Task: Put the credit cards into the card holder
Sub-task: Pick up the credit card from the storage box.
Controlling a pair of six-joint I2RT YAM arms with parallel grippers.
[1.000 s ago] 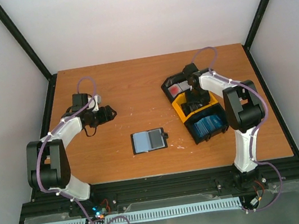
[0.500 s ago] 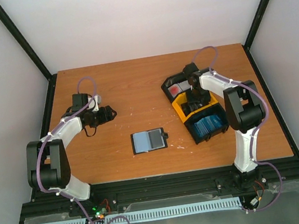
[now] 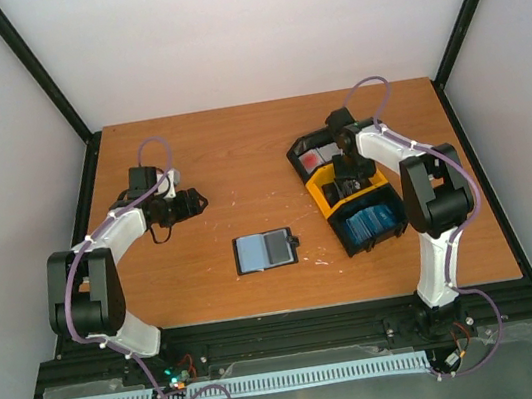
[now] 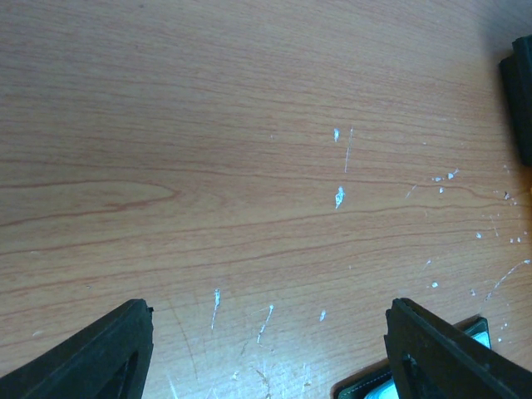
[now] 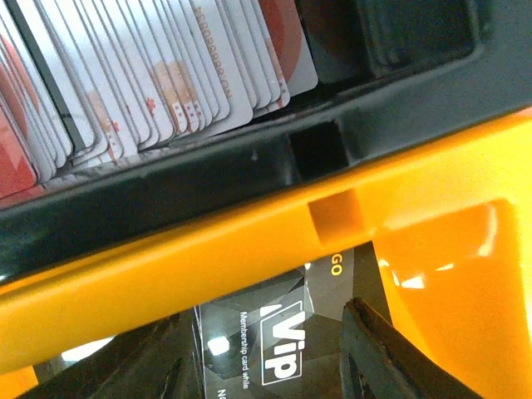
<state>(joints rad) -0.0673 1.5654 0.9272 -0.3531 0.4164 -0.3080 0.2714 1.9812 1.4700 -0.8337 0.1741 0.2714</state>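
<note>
Straddling a dark grey credit card (image 5: 249,357) with the right fingers (image 5: 374,357), part open, in the yellow tray (image 5: 208,249): likely picking. Needing next a pinch, lifting toward the card holder (image 3: 266,250), lying open at eight o'clock. Hanging left fingers (image 4: 91,353) wide, empty, over worktop (image 4: 208,125).

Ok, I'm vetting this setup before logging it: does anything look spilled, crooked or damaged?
Only minor things. The table carries white flecks and thin scratches beside the card holder, and the row of trays sits skewed to the table's edges. Nothing looks spilled.
</note>
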